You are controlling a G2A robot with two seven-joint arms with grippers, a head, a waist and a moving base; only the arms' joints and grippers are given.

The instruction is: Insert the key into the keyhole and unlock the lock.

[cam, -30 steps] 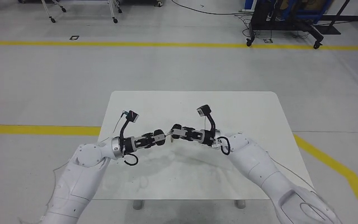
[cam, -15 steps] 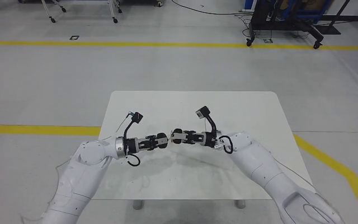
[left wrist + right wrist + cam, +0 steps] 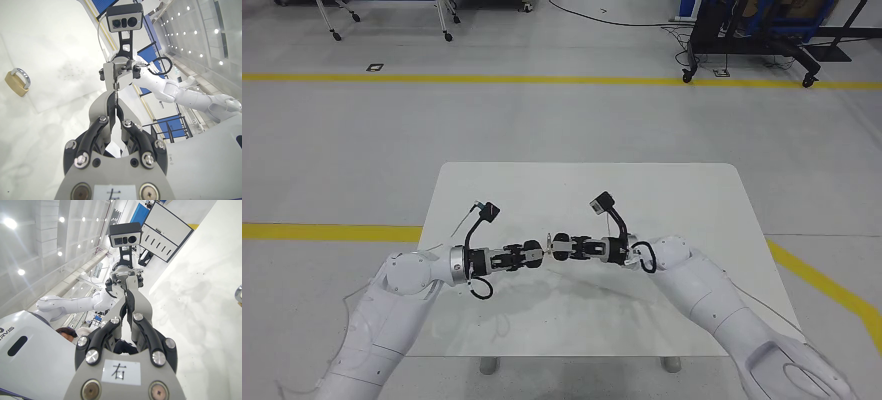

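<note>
The one key [image 3: 115, 95] is a thin edge-on sliver, both ends buried in fingers: left gripper [image 3: 115, 103] and right gripper [image 3: 127, 292] each pinch it. The single padlock [image 3: 16, 82] lies whole on the table [image 3: 56, 37] in the left wrist view; the right wrist view cuts it to a shackle edge

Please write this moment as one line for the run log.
left hand shut on key | right hand shut on key | lock on table, untouched | key not inserted
</note>
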